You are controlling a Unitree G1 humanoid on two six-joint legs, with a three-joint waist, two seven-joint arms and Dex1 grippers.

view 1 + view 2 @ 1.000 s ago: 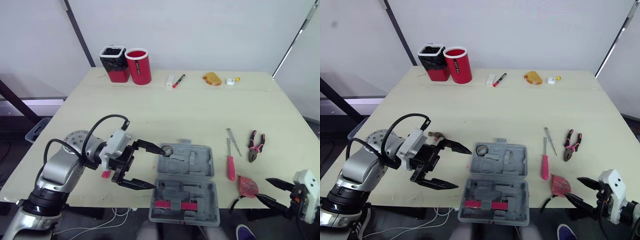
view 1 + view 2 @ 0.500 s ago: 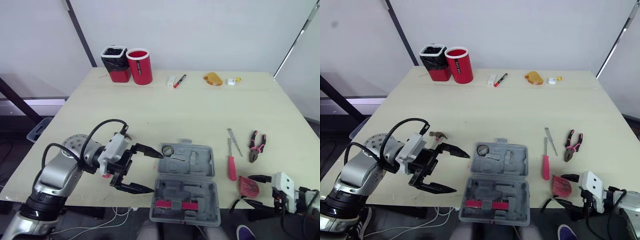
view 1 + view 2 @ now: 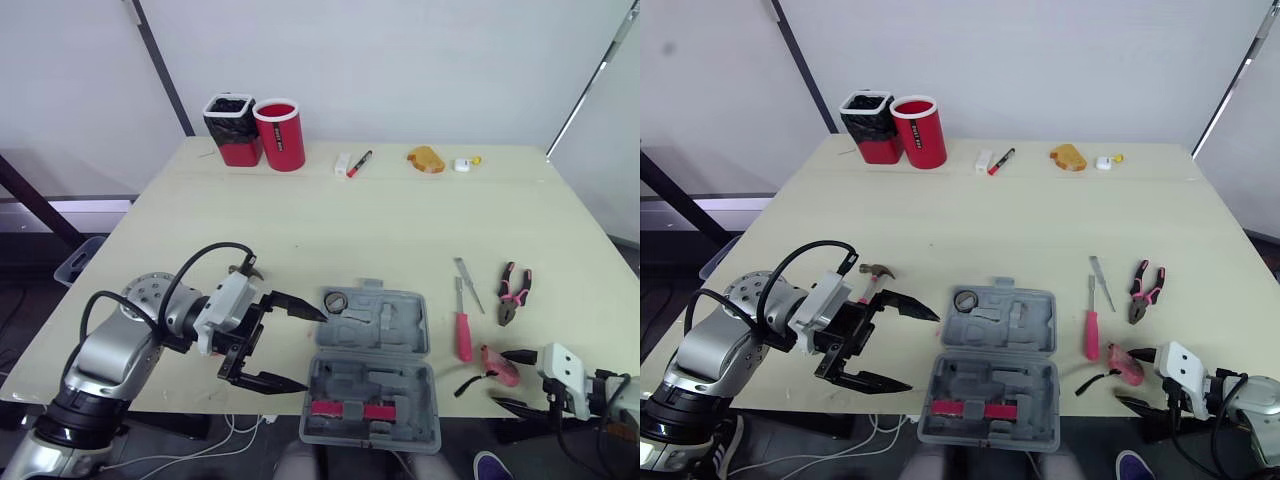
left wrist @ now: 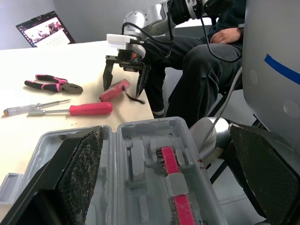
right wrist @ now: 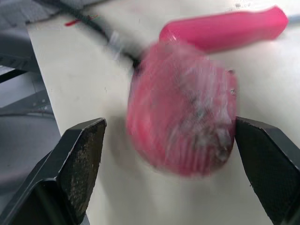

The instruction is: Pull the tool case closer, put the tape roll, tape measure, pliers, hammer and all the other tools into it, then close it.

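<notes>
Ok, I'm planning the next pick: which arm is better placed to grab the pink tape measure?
Right. The right gripper is open with the pink tape measure at its fingertips; the left gripper is across the tool case.

- Tool case [image 3: 372,365], lower centre of the left eye view: grey moulded plastic, matt, with a glossy pink strip in the near half.
- Table [image 3: 400,220]: pale wood-look top, smooth and matt.
- Tape measure [image 5: 183,108]: pink ribbed plastic, scuffed and dull.
- Screwdriver [image 3: 462,335], lower right: glossy pink plastic handle, bare metal shaft.
- Pliers [image 3: 512,292], right: pink and black grips, dark metal head.
- Left gripper [image 3: 313,350] fingers [image 4: 84,164]: black, with grainy, rough pads.
- Red cup [image 3: 280,133], upper left: smooth and glossy.
</notes>
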